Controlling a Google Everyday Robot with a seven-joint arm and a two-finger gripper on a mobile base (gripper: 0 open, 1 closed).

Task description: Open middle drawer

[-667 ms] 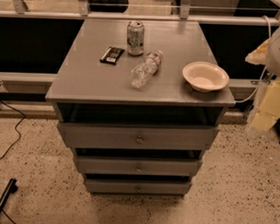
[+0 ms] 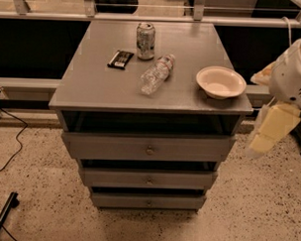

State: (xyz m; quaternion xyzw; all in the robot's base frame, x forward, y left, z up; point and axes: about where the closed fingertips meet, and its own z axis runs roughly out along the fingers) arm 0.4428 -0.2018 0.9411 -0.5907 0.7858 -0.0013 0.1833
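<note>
The grey cabinet point(image 2: 92, 85) has three drawers stacked in its front. The middle drawer point(image 2: 114, 178) is a long low grey front with a small round metal knob point(image 2: 149, 181) at its centre and a dark gap above it. The taller top drawer point(image 2: 105, 146) juts out slightly further, and the lowest drawer point(image 2: 118, 200) sits under the middle one. My gripper point(image 2: 270, 130), pale yellow under a white arm point(image 2: 293, 73), hangs to the right of the cabinet above the top drawer's height. It is well clear of the knob and touches nothing.
On the cabinet top stand a can point(image 2: 145, 41) and a white bowl point(image 2: 220, 82), and a dark snack packet point(image 2: 120, 59) and a plastic bottle point(image 2: 157, 74) lie flat. Black cables point(image 2: 11, 137) lie on the speckled floor at left. A railing point(image 2: 144, 17) runs behind.
My arm and gripper have come down and a little to the left, closer to the cabinet's right side. The drawers and the things on top have not moved.
</note>
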